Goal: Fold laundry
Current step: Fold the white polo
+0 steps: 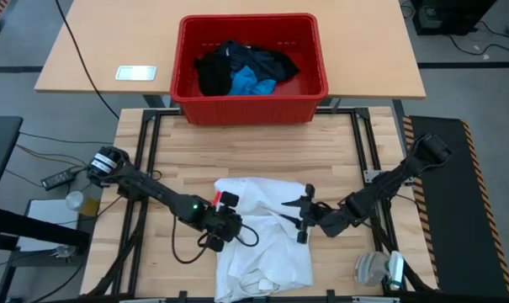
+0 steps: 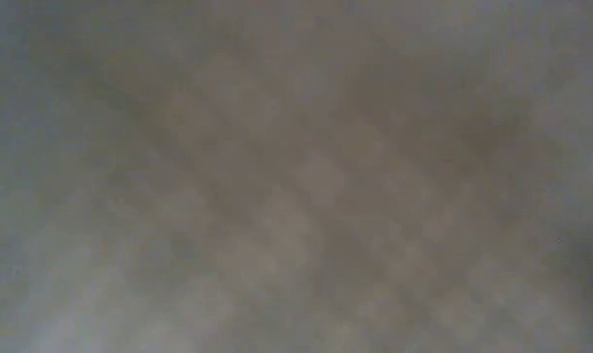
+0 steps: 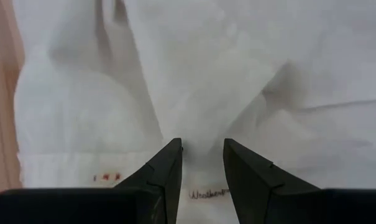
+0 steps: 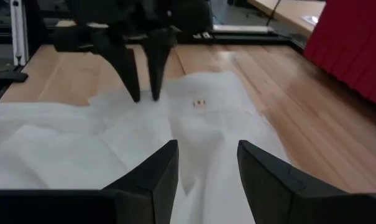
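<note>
A white shirt lies crumpled on the wooden table's near middle. My left gripper hovers over the shirt's left part, part open. It also shows in the right wrist view, fingers pointing down toward the shirt. My right gripper comes in from the shirt's right side, part open above the cloth. Black garments and a bright blue piece lie inside the red crate at the far edge. My left gripper is above the white shirt with nothing between its two fingers, close to a printed label. The fingers slant down from the table's left. Creases run across the cloth below; the shirt lies on the table. My right gripper has nothing between its two fingers. It comes almost level from the table's right, pointing toward the left gripper. The cloth below the fingers rests on the table.
The red crate stands at the table's far edge on a second tabletop, where a white flat device lies to its left. Black frame rails run along the table's sides. Small items sit off the near right corner. Bare wood lies between shirt and crate.
</note>
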